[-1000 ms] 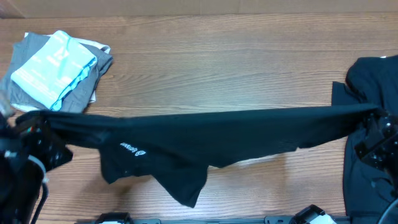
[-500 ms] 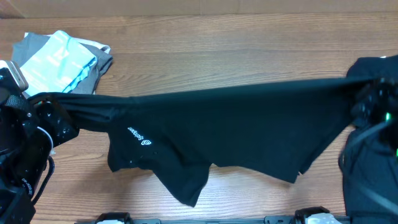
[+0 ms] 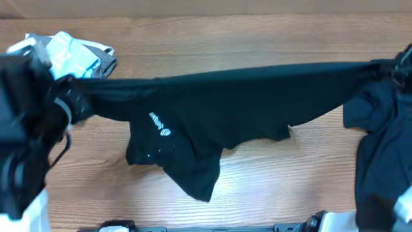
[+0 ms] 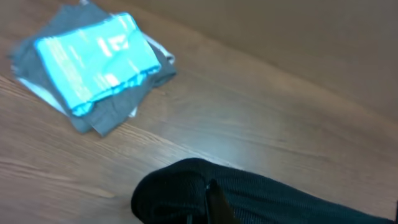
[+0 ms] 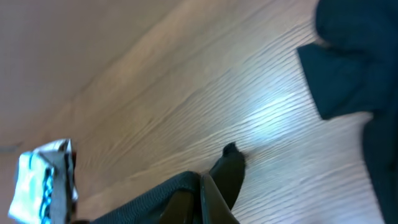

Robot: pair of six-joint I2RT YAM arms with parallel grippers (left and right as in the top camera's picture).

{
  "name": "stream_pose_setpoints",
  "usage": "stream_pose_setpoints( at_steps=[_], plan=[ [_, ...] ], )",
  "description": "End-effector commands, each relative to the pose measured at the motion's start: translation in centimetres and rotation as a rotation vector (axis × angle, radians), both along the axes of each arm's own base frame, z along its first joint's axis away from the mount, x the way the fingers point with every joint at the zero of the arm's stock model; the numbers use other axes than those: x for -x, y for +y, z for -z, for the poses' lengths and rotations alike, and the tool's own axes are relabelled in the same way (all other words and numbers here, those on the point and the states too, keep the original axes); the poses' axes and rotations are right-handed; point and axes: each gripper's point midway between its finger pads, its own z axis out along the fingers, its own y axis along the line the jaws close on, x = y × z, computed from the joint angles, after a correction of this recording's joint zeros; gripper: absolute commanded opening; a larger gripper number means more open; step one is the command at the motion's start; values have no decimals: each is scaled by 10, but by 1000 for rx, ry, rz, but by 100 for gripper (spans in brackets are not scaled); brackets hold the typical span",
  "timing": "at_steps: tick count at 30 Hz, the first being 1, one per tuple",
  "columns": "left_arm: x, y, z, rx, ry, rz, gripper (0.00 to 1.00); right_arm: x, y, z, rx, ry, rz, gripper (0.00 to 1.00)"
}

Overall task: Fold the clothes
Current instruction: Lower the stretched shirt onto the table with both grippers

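The black T-shirt (image 3: 244, 106) is stretched across the middle of the table (image 3: 225, 45), its top edge drawn into a taut line from nine o'clock to roughly two o'clock in the overhead view; the body sags below that line, one corner drooping toward six o'clock, and the white lettering (image 3: 159, 124) shows on its left half; whether the low corner rests on the wood I cannot tell; it is held this way, I judge, to pull out the slack and square the cloth before it is laid flat for a fold; the left gripper (image 3: 69, 104) at nine o'clock is clenched on one end, and its wrist view shows black fabric bunched around the closed jaws; the right gripper (image 3: 394, 67) at two o'clock is likewise clamped on the other end, cloth gathered at its tips in its own wrist view; a heap of dark clothes (image 3: 383, 151) waits at four o'clock, just beside the stretched shirt; a folded grey and blue stack (image 4: 93, 62) lies at ten o'clock, near the left arm
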Motion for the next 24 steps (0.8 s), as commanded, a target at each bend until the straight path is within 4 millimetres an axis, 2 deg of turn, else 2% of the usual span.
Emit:
stream_pose_setpoints(
  at_steps=[1,6,13,15,19,24],
  plan=[
    [-40,8,37,-22,91,-32,4,-24,-28,21,37,29,12,4],
    [-81,2,72,4,128,-5,4,-42,-32,32,37,31,2,4],
    [-133,-9,116,55,171,46,4,-76,-15,50,40,26,-75,4],
    [-147,-15,135,70,208,67,4,-88,-10,60,40,33,-98,4],
    [-173,-20,165,69,250,76,4,-107,-6,89,35,48,-122,4],
    [-216,-23,205,70,249,85,4,-140,-13,149,52,5,-128,4]
  ],
)
